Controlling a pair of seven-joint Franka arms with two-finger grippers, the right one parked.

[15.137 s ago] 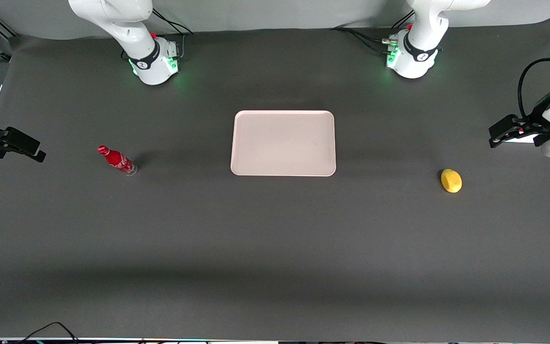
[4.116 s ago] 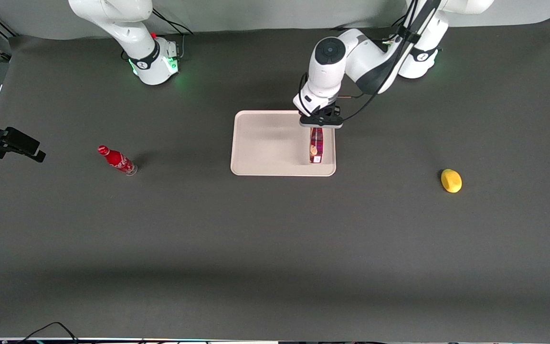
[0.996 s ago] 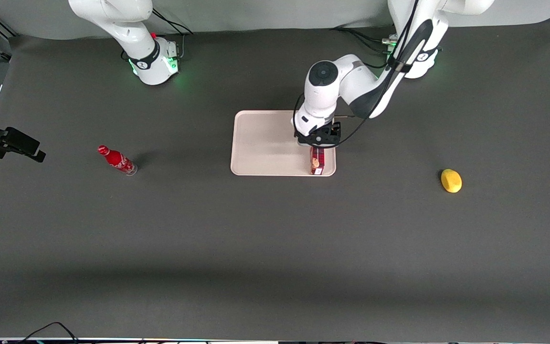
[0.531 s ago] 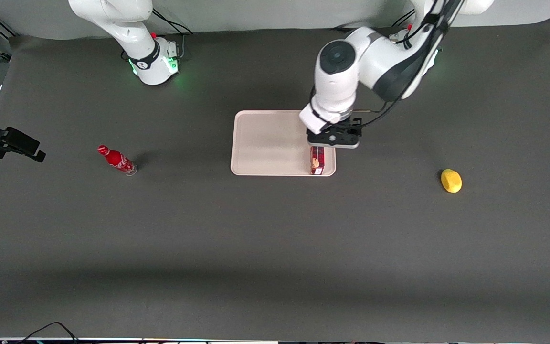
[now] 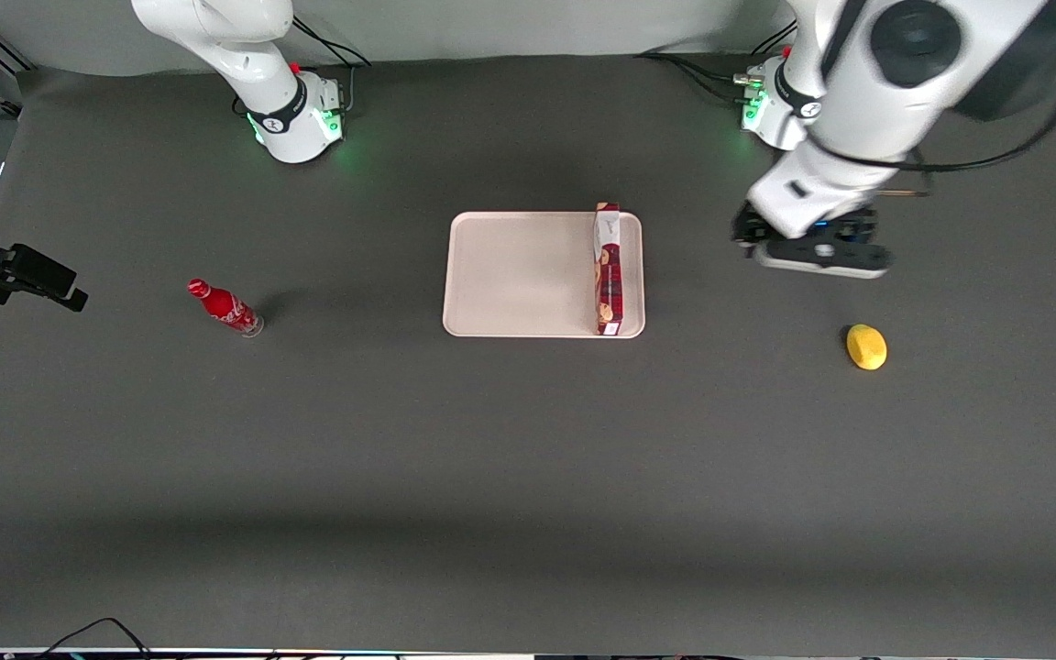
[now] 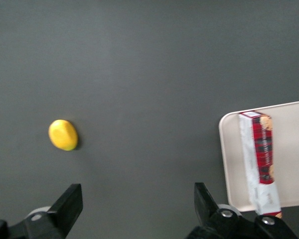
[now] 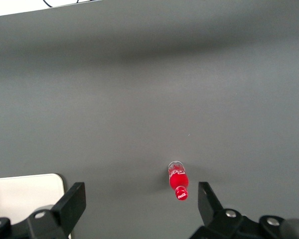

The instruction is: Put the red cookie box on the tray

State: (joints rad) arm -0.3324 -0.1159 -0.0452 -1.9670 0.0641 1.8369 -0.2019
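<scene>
The flat pale pinkish-white rectangular tray [image 5: 528, 275] holds the long dark red cookie box [image 5: 608, 270], standing on a narrow long side along the tray's edge toward the working arm's end. The black two-finger gripper [image 5: 813, 258] hangs above the dark table [image 5: 528, 458], fingers [image 6: 70, 206] spread wide and empty, between tray and yellow lemon [image 5: 866, 346].

Counter [image 5: 491, 458]: matt dark grey, cloth-like sheet, smooth. Tray [image 5: 519, 275]: pale pinkish-white plastic, smooth, low sheen. Red cookie box [image 5: 608, 275]: printed cardboard carton, dark red faces, white narrow side, slight gloss. Gripper [image 5: 812, 255], raised above the counter between tray and lemon: black matt plastic fingers [image 6: 70, 206], jaws wide apart, glossy white arm shell. Lemon [image 5: 866, 347]: yellow, matt skin. Small bottle [image 5: 225, 307]: glossy red.
</scene>
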